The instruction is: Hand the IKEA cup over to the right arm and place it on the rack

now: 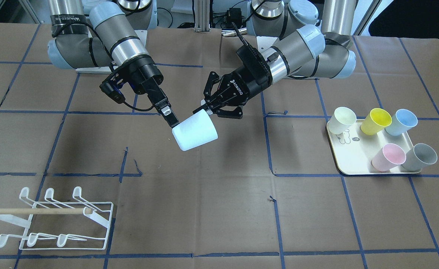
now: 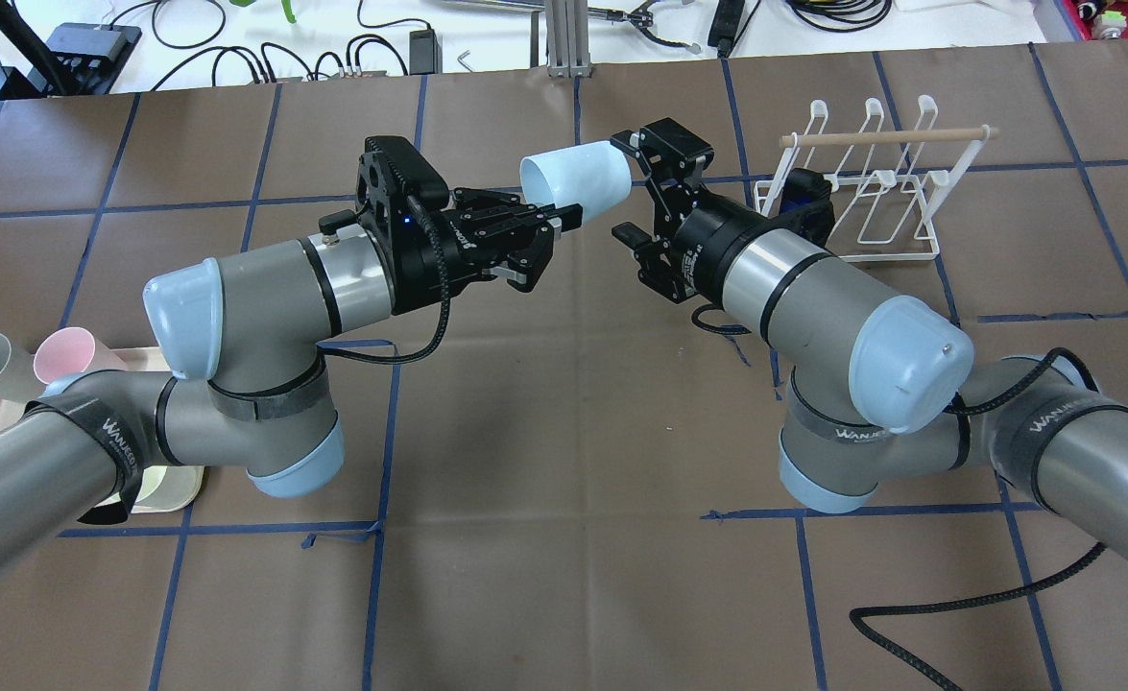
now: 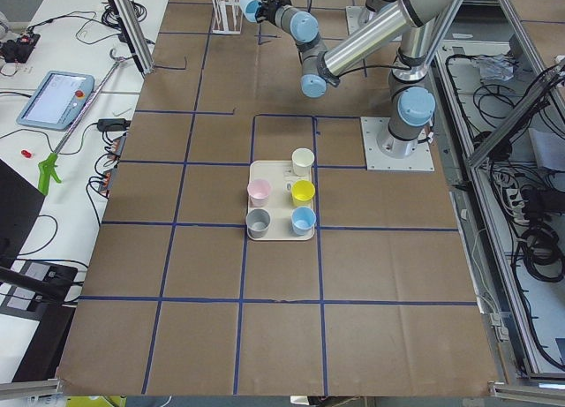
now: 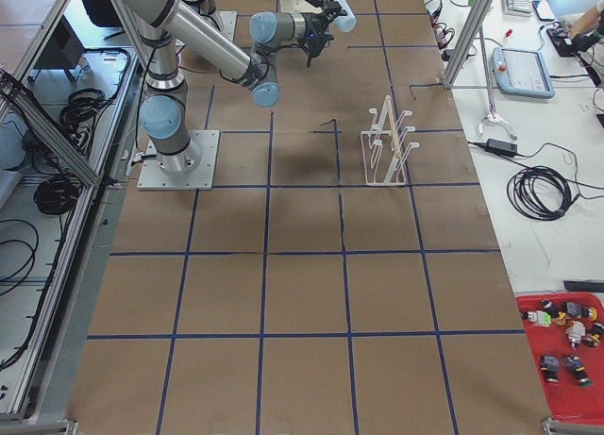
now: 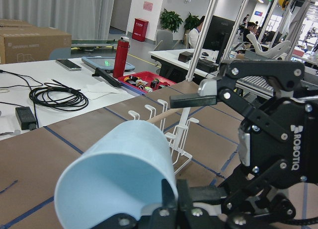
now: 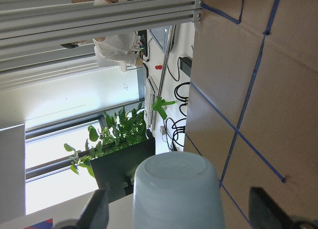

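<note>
— Overhead, where is the cup?
— In the air, at twelve o'clock from the middle of the table. The rack is at its three o'clock. The left gripper pinches its thin rim.
— And the right gripper?
— Spread. Only its wrist view shows both fingers clear of the flat round base.
— Materials?
— Smooth, pale, tapered plastic; white wire with a wooden dowel.

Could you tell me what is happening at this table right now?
A handover is under way. The left gripper pinches the rim of the pale cup in mid-air, while the right gripper stands open around the cup's base, not yet closed on it. The rack holds no cup.
</note>
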